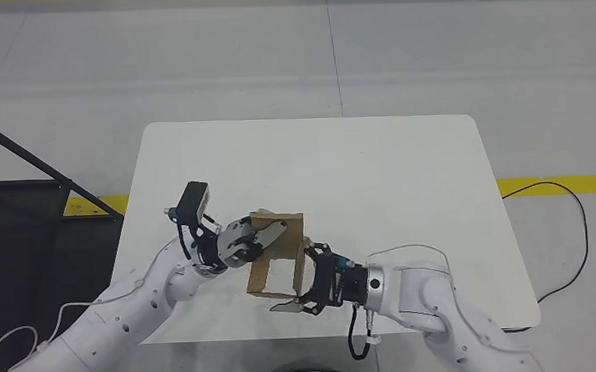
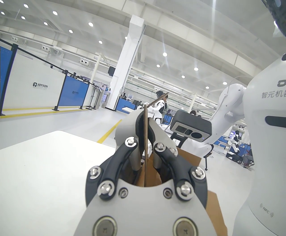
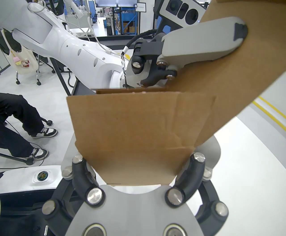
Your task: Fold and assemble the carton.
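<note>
The brown carton (image 1: 283,230) stands as an opened-out sleeve near the table's front edge, held up between both arms. My left gripper (image 1: 252,240) is shut on one of its panels; in the left wrist view the thin cardboard edge runs between that gripper's (image 2: 145,131) jaws. My right gripper (image 1: 299,279) is open at the carton's opposite wall, fingers spread to either side of it. In the right wrist view a carton flap (image 3: 138,125) lies across the spread fingers and hides their tips, and a left finger (image 3: 201,42) presses on the panel behind.
The white table (image 1: 378,172) has bare surface behind and to the right of the carton. A black frame (image 1: 22,163) stands on the floor off the table's left side. A black cable (image 1: 575,234) loops on the floor at the right.
</note>
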Robot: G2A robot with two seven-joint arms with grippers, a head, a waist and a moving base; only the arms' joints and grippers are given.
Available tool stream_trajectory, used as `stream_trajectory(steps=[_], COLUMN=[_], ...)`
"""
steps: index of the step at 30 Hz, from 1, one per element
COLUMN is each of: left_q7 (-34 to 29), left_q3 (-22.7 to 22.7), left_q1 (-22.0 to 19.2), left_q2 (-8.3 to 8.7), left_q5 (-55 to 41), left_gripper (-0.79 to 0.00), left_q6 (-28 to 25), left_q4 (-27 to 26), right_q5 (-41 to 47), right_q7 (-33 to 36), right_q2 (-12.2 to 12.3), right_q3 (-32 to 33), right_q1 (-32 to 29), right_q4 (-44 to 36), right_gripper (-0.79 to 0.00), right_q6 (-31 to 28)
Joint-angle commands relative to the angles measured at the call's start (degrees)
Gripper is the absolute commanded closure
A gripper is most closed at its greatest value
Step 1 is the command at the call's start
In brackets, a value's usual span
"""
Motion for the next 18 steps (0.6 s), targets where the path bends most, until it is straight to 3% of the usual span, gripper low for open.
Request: stream_trajectory(steps=[1, 18], left_q7=[0.0, 0.0], left_q3=[-0.18, 1.03], left_q1=[0.21, 0.05], left_q2=[0.06, 0.16], left_q5=[-0.34, -1.69], left_gripper=[0.0, 0.0], left_q6=[0.0, 0.0], left_q4=[-0.2, -1.39], right_q5=[0.52, 0.92], right_q7=[-0.45, 0.5], right_q2=[0.23, -0.33], right_q3=[0.85, -0.87], right_q1=[-0.64, 1.8], right_q4=[-0.31, 0.74], right_gripper=[-0.785, -0.785], right_q6=[-1.37, -2.02])
